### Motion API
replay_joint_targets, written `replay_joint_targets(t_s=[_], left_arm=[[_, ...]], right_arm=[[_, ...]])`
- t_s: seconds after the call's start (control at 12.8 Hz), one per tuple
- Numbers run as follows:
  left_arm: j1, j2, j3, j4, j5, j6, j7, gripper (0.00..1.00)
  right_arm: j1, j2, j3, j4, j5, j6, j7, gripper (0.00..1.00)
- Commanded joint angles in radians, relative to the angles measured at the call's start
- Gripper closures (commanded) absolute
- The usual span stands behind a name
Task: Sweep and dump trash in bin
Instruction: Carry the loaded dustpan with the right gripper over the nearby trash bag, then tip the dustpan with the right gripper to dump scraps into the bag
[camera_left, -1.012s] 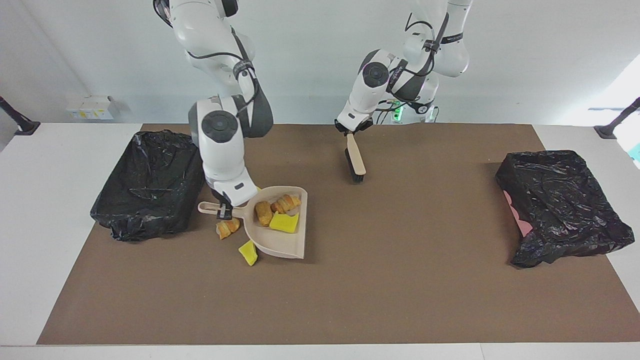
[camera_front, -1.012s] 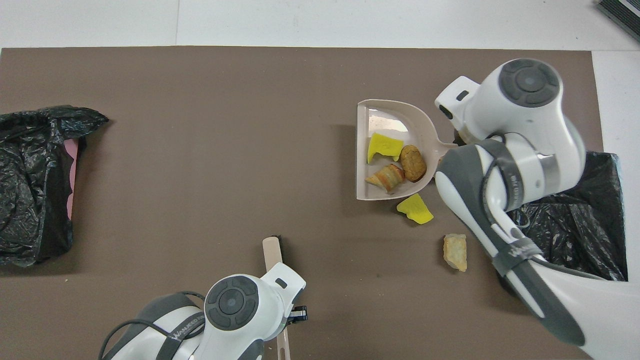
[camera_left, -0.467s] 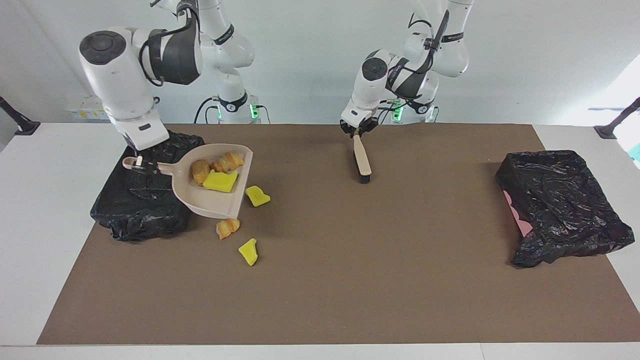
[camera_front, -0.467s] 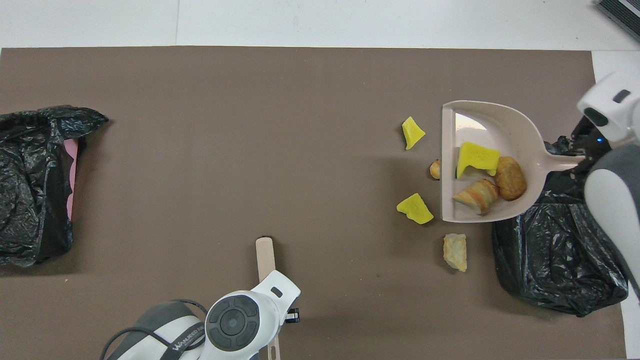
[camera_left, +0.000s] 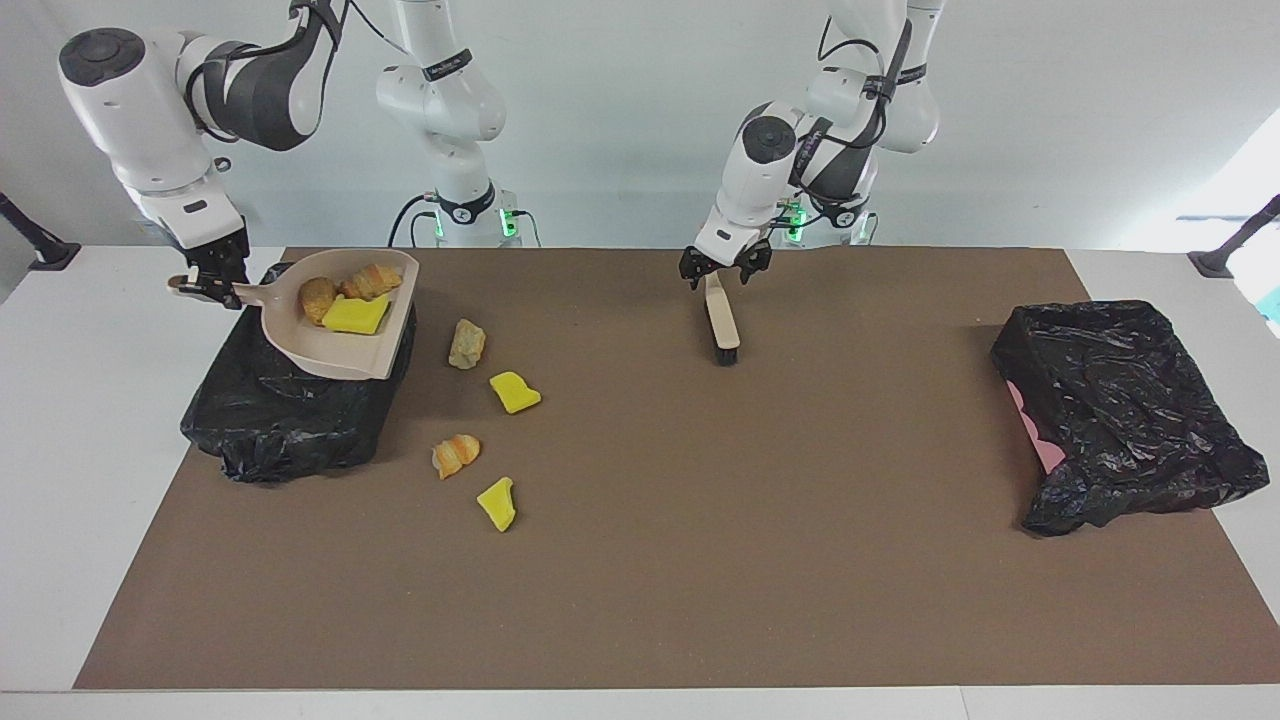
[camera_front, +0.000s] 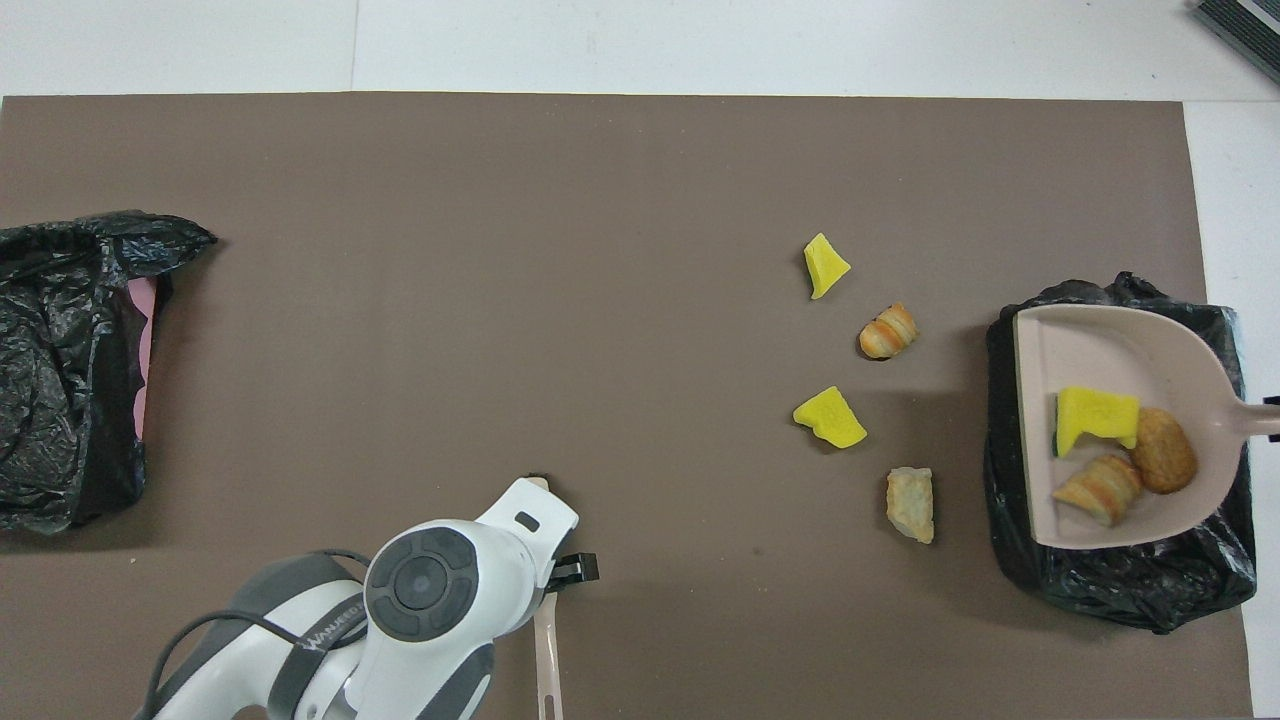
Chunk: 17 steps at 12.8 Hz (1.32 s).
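My right gripper is shut on the handle of the beige dustpan and holds it in the air over the black-lined bin at the right arm's end. In the pan lie a yellow chunk, a brown lump and a croissant-like lump. Loose trash lies on the mat beside the bin: a tan lump, a yellow chunk, an orange lump and another yellow chunk. My left gripper is open just above the handle of the beige brush, which lies on the mat.
A second black-bagged bin with a pink side showing stands at the left arm's end of the table. The brown mat covers most of the table, with white table edge around it.
My right arm lifted the dustpan with three bits off the mat and carried it over the bin. A tan lump came into sight. My left gripper set the brush down and opened.
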Motion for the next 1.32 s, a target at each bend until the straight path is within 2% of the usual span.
replay_joint_targets(t_s=[0.0, 0.16, 0.31, 0.47, 0.55, 0.78, 0.86, 1.01, 1.25], left_arm=[[0.093, 0.046, -0.005, 0.106, 0.027, -0.039, -0.003, 0.0], [0.157, 0.1, -0.005, 0.212, 0.105, -0.044, -0.001, 0.0], [0.196, 0.132, 0.001, 0.284, 0.121, -0.047, 0.043, 0.0], [0.266, 0.149, 0.003, 0.346, 0.122, -0.06, 0.132, 0.0], [0.303, 0.165, 0.003, 0.398, 0.122, -0.105, 0.188, 0.0], [0.381, 0.246, 0.003, 0.614, 0.121, -0.319, 0.366, 0.0], [0.407, 0.258, 0.003, 0.659, 0.121, -0.361, 0.415, 0.0], [0.473, 0.245, 0.004, 0.668, 0.113, -0.399, 0.53, 0.0], [0.558, 0.238, 0.012, 0.714, 0.116, -0.505, 0.693, 0.0]], right_arm=[[-0.043, -0.051, 0.014, -0.101, -0.2, 0.092, -0.022, 1.0], [-0.069, -0.049, 0.013, -0.127, -0.298, 0.184, -0.022, 1.0], [-0.06, -0.051, 0.014, -0.129, -0.366, 0.188, 0.013, 1.0], [-0.018, -0.069, 0.016, -0.153, -0.494, 0.154, 0.219, 1.0], [-0.005, -0.087, 0.016, -0.164, -0.559, 0.104, 0.346, 1.0], [0.072, -0.11, 0.016, -0.187, -0.631, 0.039, 0.398, 1.0], [0.092, -0.129, 0.017, -0.202, -0.67, 0.012, 0.462, 1.0], [0.147, -0.163, 0.017, -0.236, -0.754, -0.033, 0.553, 1.0], [0.151, -0.17, 0.017, -0.239, -0.803, -0.035, 0.558, 1.0]])
